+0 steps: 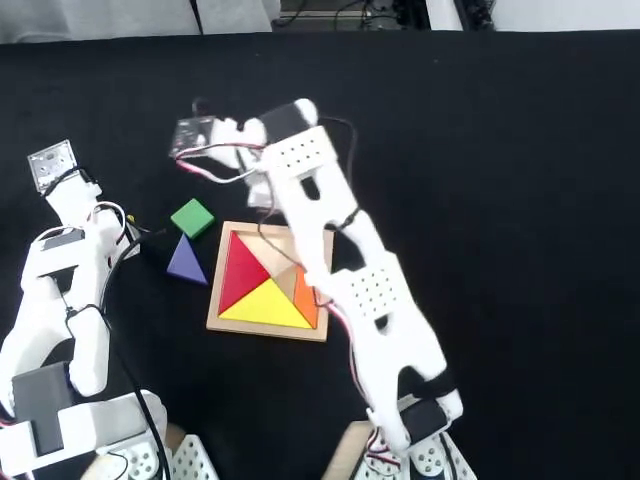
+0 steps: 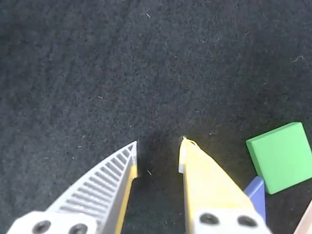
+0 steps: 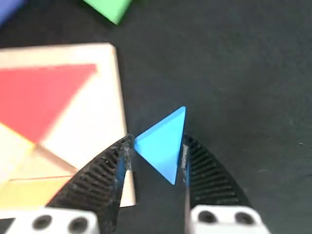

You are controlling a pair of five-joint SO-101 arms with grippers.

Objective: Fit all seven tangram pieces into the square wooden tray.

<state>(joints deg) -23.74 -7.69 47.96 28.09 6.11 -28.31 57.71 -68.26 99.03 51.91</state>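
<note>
Black cloth (image 1: 520,200) bore wooden tray (image 1: 214,305), with red triangle (image 1: 240,270), yellow triangle (image 1: 268,305), orange triangle (image 1: 305,295) seated. Green square (image 1: 192,217), purple triangle (image 1: 186,260) lay beside tray, unplaced. Right gripper (image 3: 156,146) clenched blue triangle (image 3: 165,144) at tray edge; left gripper (image 2: 159,146) released, empty.

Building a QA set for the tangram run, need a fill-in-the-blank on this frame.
1. The triangle in the right gripper is coloured ___.
2. The left gripper is ___, holding nothing.
3. The square lying outside the wooden tray is ___.
Missing words: blue; open; green.
</note>
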